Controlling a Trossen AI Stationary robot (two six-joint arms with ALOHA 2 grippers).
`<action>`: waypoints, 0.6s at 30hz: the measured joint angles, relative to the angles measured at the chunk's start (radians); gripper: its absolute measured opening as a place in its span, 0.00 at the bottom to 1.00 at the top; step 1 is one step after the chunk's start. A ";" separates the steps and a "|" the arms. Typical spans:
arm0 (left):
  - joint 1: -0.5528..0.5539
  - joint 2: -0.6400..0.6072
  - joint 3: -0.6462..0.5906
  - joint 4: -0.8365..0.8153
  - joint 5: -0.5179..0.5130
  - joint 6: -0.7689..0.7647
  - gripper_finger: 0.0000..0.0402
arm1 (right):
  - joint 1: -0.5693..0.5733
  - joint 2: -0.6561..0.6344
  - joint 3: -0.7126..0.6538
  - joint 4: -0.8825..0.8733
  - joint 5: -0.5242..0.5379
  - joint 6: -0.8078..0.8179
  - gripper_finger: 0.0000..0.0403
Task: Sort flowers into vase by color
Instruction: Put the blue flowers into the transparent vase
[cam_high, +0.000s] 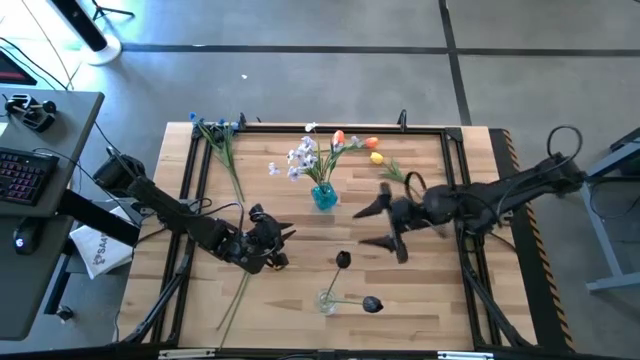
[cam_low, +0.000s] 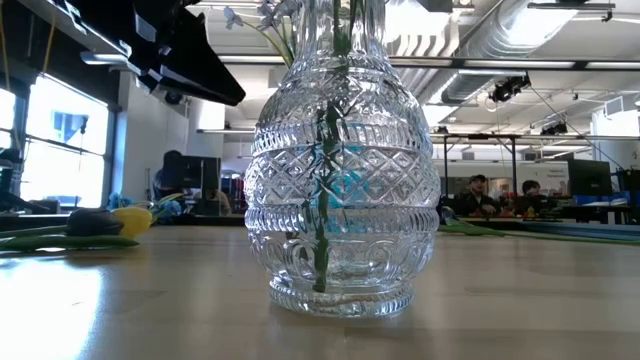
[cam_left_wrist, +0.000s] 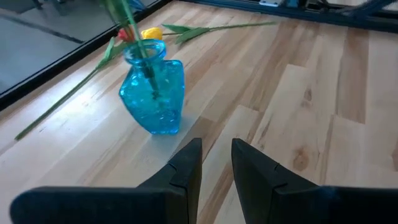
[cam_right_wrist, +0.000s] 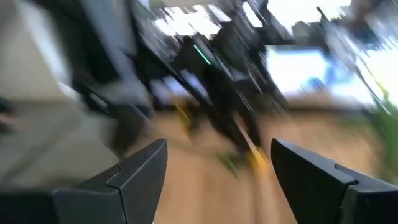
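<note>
A blue glass vase (cam_high: 323, 196) (cam_left_wrist: 153, 93) stands mid-table and holds white sprays (cam_high: 300, 158) and orange tulips (cam_high: 342, 140). A clear cut-glass vase (cam_high: 328, 300) (cam_low: 342, 160) near the near edge holds a dark bud (cam_high: 343, 260). A second dark bud (cam_high: 372, 304) leans out of it. A yellow tulip (cam_high: 377, 158) and a blue spray (cam_high: 215, 126) lie flat on the wood. My left gripper (cam_high: 285, 236) (cam_left_wrist: 216, 149) hovers left of the blue vase, narrowly open and empty. My right gripper (cam_high: 368, 227) (cam_right_wrist: 217, 155) sits right of it, wide open and empty.
Another yellow tulip and a dark tulip lie on the table below my left gripper. A black frame (cam_high: 200, 200) borders the tabletop. A desk with a keyboard (cam_high: 25, 175) stands off the left side. People sit in the room beyond (cam_low: 480, 195).
</note>
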 joint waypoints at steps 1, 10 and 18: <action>0.002 0.000 0.000 -0.007 -0.008 -0.024 0.19 | 0.000 -0.008 0.000 -0.086 0.054 0.031 0.70; 0.140 -0.047 0.001 -0.545 -0.022 -0.680 0.19 | 0.000 0.132 -0.034 -0.546 0.463 0.432 0.70; 0.375 -0.059 -0.028 -1.016 0.123 -1.024 0.19 | 0.000 0.267 -0.157 -0.368 0.474 0.522 0.70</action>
